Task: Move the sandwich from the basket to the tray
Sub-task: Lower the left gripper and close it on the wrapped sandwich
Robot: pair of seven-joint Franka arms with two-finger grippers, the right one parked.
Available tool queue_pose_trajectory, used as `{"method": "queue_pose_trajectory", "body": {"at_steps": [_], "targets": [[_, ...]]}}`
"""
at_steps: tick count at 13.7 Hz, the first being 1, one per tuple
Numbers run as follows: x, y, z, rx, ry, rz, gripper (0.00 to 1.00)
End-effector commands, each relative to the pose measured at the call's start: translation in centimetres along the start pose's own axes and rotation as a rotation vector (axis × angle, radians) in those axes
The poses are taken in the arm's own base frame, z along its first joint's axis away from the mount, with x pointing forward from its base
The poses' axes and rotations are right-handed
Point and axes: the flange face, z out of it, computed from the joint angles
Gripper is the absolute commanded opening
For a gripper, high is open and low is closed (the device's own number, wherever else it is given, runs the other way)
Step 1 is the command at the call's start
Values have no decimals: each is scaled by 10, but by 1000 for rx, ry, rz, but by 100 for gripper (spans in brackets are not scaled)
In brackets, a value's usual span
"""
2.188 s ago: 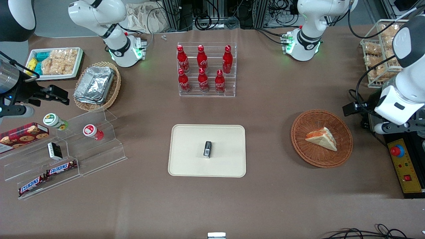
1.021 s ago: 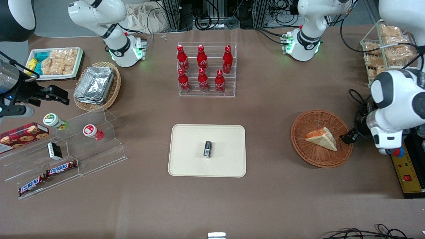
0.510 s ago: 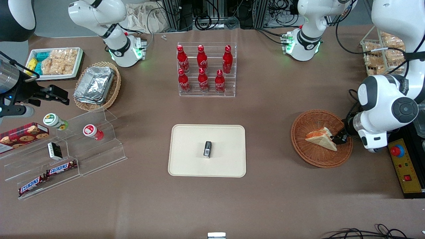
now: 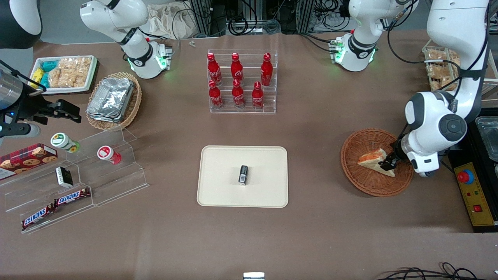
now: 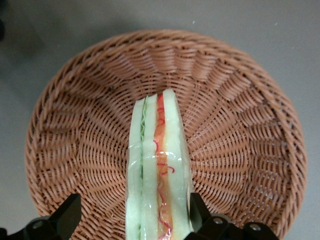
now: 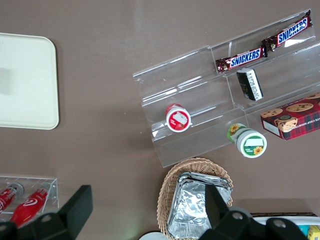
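Observation:
The sandwich [image 4: 371, 159] is a pale bread wedge with orange and green filling, lying in the reddish-brown wicker basket [image 4: 365, 183] toward the working arm's end of the table. The left arm's gripper [image 4: 389, 161] is just above the basket, at the sandwich's broad end. In the left wrist view the gripper [image 5: 132, 216] is open and straddles the sandwich [image 5: 159, 165]. One finger [image 5: 197, 214] looks close to the bread, the other finger [image 5: 67, 218] stands well apart over the basket's weave [image 5: 75, 125]. The cream tray [image 4: 221, 167] lies mid-table, nearer the front camera than the bottle rack.
A small black packet [image 4: 243, 174] sits on the tray. A clear rack of red bottles [image 4: 241, 81] stands farther back. A yellow control box with a red button [image 4: 472, 194] lies beside the basket. Foil containers in a tan basket [image 4: 113, 100] and a clear snack shelf [image 4: 78, 179] are toward the parked arm's end.
The left arm has swung in from the table's edge and lowered its open gripper to just above the basket, over the sandwich's broad end. The sandwich and tray have not moved.

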Motion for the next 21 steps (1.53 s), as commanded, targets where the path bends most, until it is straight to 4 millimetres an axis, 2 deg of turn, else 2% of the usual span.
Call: {"method": "queue_pose_trajectory", "body": {"at_steps": [1,4,6,7,9,11,12,14,17,21], "targets": [[-12,-1,10,-14,24,-33,98],[-15,0,18,-18,19,-70,96],[-24,8,21,-29,23,-94,88],[-27,12,22,-32,24,-94,75],[-27,15,19,-37,27,-92,27],[-25,17,14,-41,30,-80,11],[-24,19,11,-44,34,-75,0],[-22,20,2,-30,33,-42,0],[-8,30,-46,31,8,38,0],[12,47,-146,92,-32,219,0]]}}
